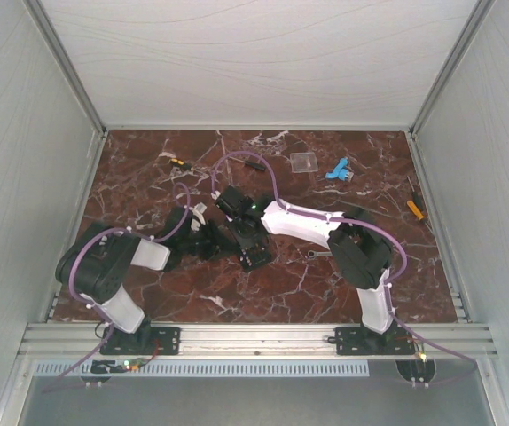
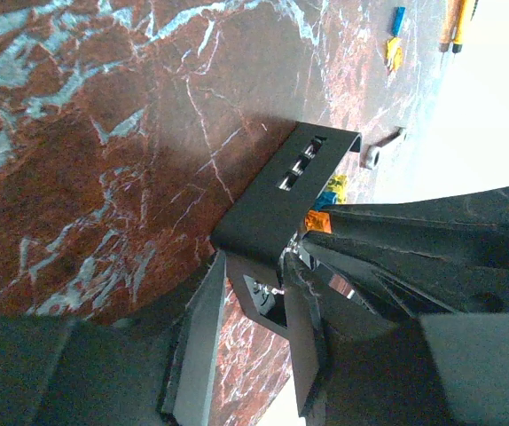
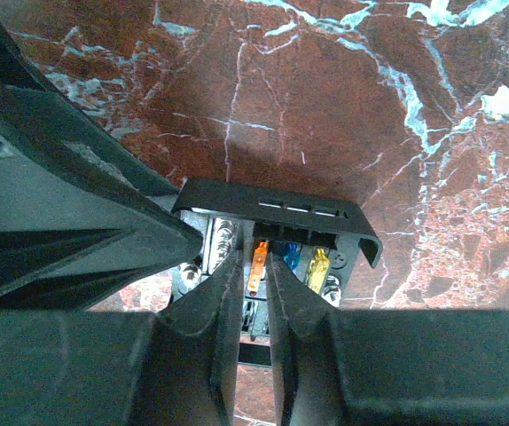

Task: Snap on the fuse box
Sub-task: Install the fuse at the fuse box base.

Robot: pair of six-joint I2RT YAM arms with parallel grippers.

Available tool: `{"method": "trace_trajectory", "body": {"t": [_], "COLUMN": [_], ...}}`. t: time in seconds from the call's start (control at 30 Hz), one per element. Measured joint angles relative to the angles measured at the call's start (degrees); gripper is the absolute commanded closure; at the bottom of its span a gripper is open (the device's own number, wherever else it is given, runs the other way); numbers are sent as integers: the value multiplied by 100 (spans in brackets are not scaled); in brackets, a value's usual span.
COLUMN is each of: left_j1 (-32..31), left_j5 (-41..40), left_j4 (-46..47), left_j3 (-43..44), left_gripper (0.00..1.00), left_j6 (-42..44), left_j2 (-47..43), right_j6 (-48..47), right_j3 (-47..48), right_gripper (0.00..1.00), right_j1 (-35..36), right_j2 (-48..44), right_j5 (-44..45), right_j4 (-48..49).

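Black plastic, one item: fuse box (image 1: pixel 256 256), on the red marble table (image 1: pixel 148 182), at the spot where my two arms meet.

Cover (image 3: pixel 272 206): black and slotted. It sits over the box's far edge and is tilted up. Orange, blue and yellow fuses (image 3: pixel 292 259) show beneath it, so I judge it not yet snapped home.

Left gripper (image 2: pixel 259 297): fingers either side of the box's body, appearing to clamp it.

Right gripper (image 3: pixel 256 264): fingers narrow, nearly together, tips at the box's face among the fuses. I cannot tell whether they pinch anything.

Done: box steadied, cover placed.

Left to do: press the cover down until it latches.

Clear plate (image 1: pixel 305 161): well beyond the box.
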Motion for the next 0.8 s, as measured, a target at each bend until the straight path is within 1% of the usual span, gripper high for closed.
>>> {"method": "trace_trajectory", "body": {"t": [0.33,0.57,0.7,0.8], "left_j1": [0,0,0,0], "left_j5": [2,2,2,2], "left_j4": [0,2,2,4], "left_j3": [0,-2,-7,-7], "left_gripper": [69,69,69,69], "left_j6": [0,0,0,-2], "left_j2": [9,9,9,9], "right_j6": [44,127,140,142], "right_j3": [-37,-81,-125,-133], "right_gripper": [86,91,91,87], "right_j1": [-37,-63,-68,-70], "right_j2": [-85,-203,-203,-203], "right_j5": [9,57,48,13], "right_j4": [4,9,33,63]}}
